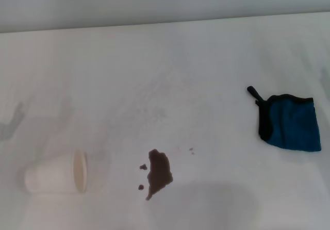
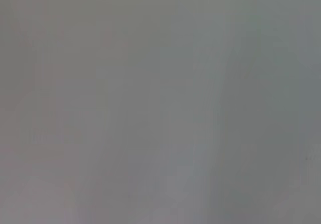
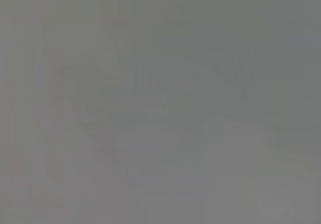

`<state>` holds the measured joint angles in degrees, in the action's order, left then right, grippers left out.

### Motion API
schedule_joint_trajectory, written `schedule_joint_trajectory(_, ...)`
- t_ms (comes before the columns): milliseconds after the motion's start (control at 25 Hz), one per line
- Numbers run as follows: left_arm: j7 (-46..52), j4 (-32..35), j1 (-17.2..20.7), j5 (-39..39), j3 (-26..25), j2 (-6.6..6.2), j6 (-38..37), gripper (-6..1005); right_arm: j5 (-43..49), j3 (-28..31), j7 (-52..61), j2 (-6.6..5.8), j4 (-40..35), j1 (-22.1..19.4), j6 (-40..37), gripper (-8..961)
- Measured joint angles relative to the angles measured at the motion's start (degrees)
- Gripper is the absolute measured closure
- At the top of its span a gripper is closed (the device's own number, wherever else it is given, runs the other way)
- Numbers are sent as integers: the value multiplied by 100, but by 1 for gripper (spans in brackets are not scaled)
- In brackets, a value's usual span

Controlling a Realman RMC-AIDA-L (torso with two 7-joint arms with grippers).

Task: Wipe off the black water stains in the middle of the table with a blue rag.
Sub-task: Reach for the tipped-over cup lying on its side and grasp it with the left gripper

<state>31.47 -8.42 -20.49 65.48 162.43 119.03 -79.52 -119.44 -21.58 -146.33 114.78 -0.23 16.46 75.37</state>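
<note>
- Table [image 1: 170,70]: white, matte. 3 things on it, all apart from one another.
- Stain [image 1: 159,172]: dark brown-black blotch near the front edge, about mid-width. 2 droplets just to its left, a fainter speck pair to its upper right.
- Rag [image 1: 292,124]: blue with black trim, lying crumpled at the robot's right, well apart from the stain. Black loop sticks out from its far-left corner.
- Cup [image 1: 55,175]: white paper, tipped on its side at the robot's left, mouth facing the stain. Not touching it.
- Neither arm shows in the head view. Both wrist views give only flat grey, nothing to identify.
- Left claw and right claw: not in view, so opening and hold cannot be told.
- Step, as I judge it: the start. Rag lies free, stain untouched.
- Next move likely calls for the right arm, nearer the rag, to reach in and pinch the bunched cloth, perhaps by the trimmed fold.
- After that, carry left to the blotch and press flat enough to catch the droplets too.
</note>
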Motion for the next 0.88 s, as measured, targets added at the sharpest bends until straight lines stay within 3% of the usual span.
schedule_joint_trajectory(880,79,3,-158,-125,46,-22,150,120,-1,-27,-14,9,14,36,-53,283)
